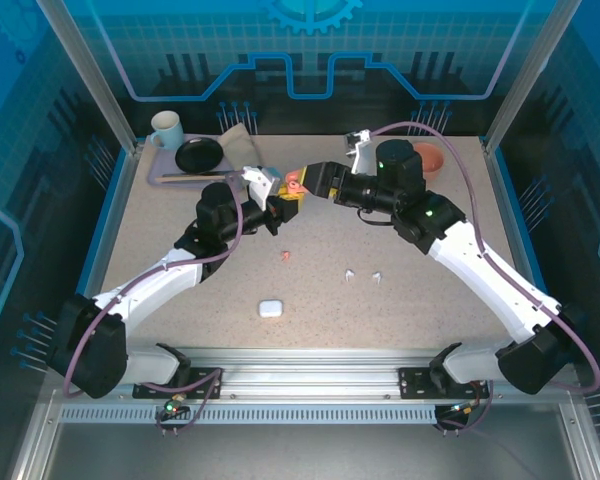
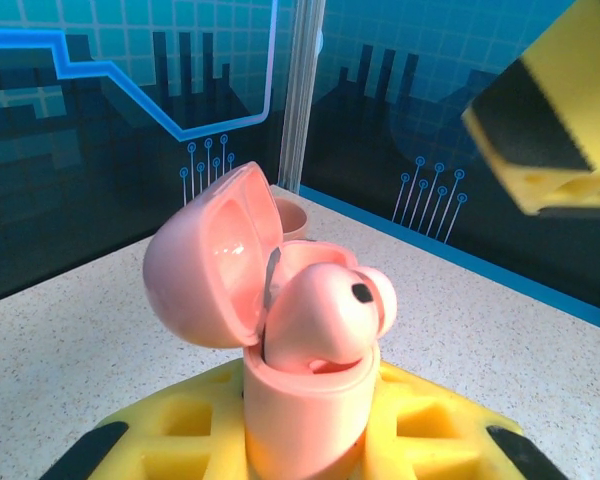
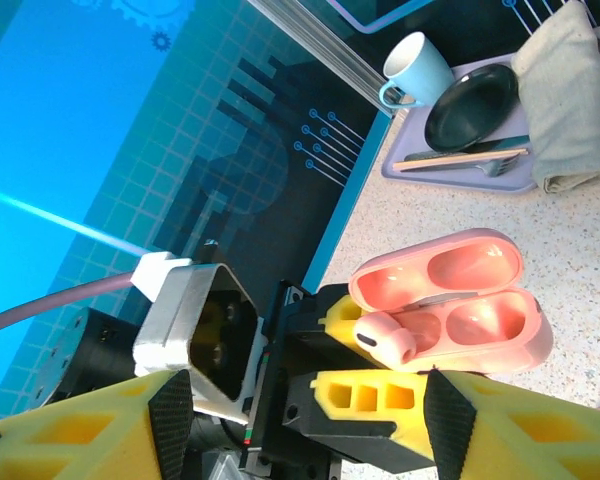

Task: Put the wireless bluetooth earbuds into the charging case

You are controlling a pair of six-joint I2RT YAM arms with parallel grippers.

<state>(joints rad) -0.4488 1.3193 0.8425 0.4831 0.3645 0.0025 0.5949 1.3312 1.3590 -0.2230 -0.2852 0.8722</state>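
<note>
Left gripper (image 2: 305,445): its yellow fingers are pressed together on the lower body of the pink charging case (image 3: 460,300). We see it holding the case upright, clear of the table (image 1: 430,320), with the lid swung fully open.

Right gripper (image 3: 305,400): its fingers are spread with nothing between them. The fingertips hang just off the case's open mouth, facing the left gripper.

Seated pink bud (image 2: 325,310): it sits in one well of the case, directly above the left gripper's fingers. We judge it is not pushed fully home, because its head rides high over the rim.

Other well: it lies just ahead of the right gripper's fingertips, and it looks empty in the right wrist view.

Loose pink bud (image 1: 285,256): it lies on the table below the two grippers, toward the arm bases and well apart from both.

White buds (image 1: 350,273) (image 1: 378,276): they lie side by side on the table, on the right arm's side of the loose pink bud.

White case (image 1: 270,308): it is closed, as far as we can tell, and lies farther toward the bases than the left gripper.

Step in hand: we read this as the first pink bud being placed, with the case kept steady for the next one.

Next move: the right gripper should drop to the loose pink bud, pinch it lightly and carry it back to the empty well. The left gripper needs to keep its hold without tilting. If the seated bud is proud, we would press it down gently first.
</note>
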